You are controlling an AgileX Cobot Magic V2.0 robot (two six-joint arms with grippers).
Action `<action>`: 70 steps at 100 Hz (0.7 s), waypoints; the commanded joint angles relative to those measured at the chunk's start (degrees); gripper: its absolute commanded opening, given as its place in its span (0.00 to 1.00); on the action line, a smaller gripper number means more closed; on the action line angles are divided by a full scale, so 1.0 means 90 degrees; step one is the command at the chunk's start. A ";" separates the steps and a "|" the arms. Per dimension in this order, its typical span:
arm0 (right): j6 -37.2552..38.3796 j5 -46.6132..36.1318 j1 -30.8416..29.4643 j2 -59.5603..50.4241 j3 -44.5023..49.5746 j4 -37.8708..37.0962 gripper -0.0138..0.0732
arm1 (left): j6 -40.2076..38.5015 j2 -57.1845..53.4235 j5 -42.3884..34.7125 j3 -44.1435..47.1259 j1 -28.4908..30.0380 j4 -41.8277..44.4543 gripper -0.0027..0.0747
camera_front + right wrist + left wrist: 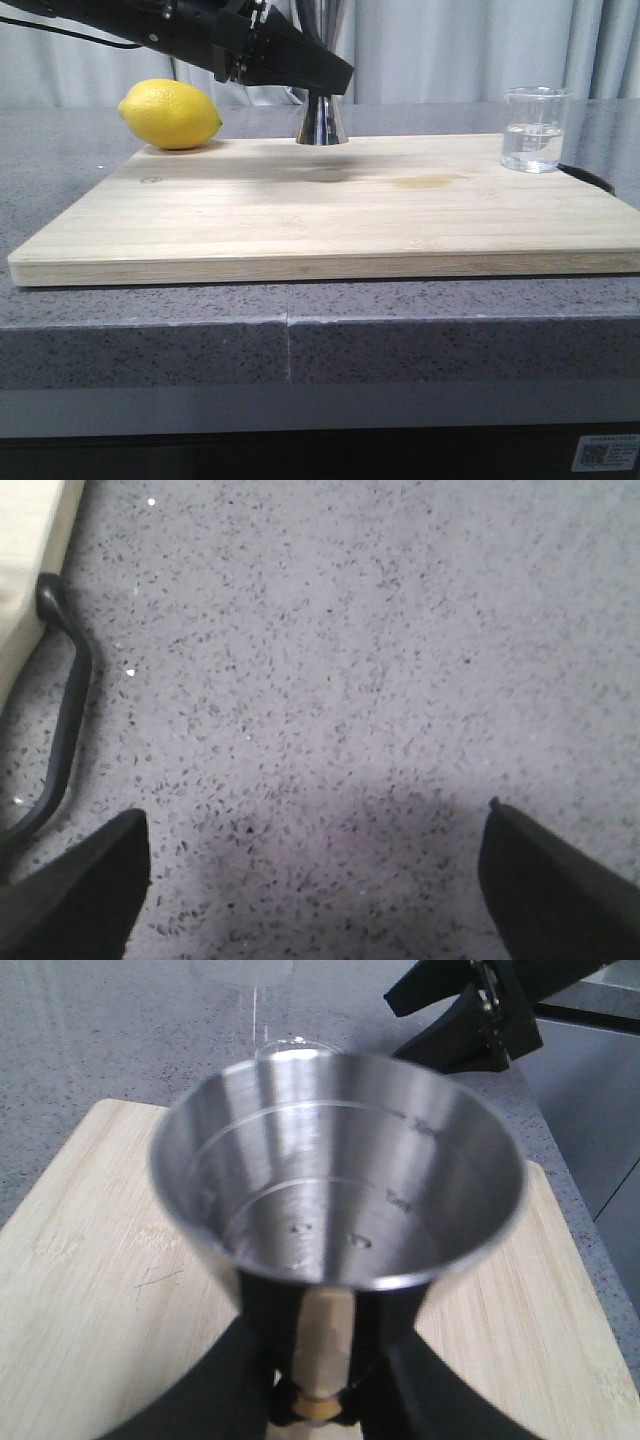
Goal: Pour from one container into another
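A speckled grey stone bench [90,330] carries a pale wooden board [330,215], with white curtains [450,45] across the top of the frame. At upper centre the left gripper [318,78] is clamped on the steel jigger [321,122], lifted just off the board. The glass beaker [537,128], holding clear liquid, stands at the board's right rear corner; a lemon [171,114] sits upper left. The right gripper [315,880] is spread wide and empty above bare bench, a curved black handle [62,730] beside the board's edge.

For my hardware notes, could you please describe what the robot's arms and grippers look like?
The left arm is matte black with a thin black cable along it. The left gripper has wedge-shaped black fingers. The right gripper shows two broad, pointed black fingers.
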 commanded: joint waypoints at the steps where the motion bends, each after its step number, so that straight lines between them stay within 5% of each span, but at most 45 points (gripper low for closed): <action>1: -0.0050 -0.1028 -0.0014 -0.0324 0.0131 0.0217 0.86 | -0.0073 -0.0324 0.0326 -0.0205 0.0029 -0.0474 0.13; 37: -0.0050 -0.2211 0.0527 -0.1670 0.1166 0.0182 0.85 | -0.0073 -0.0324 0.0277 -0.0205 0.0029 -0.0461 0.10; 70: -0.0035 -0.3223 0.1261 -0.1004 0.1304 0.0123 0.85 | -0.0020 -0.0324 0.0278 -0.0205 0.0029 -0.0461 0.10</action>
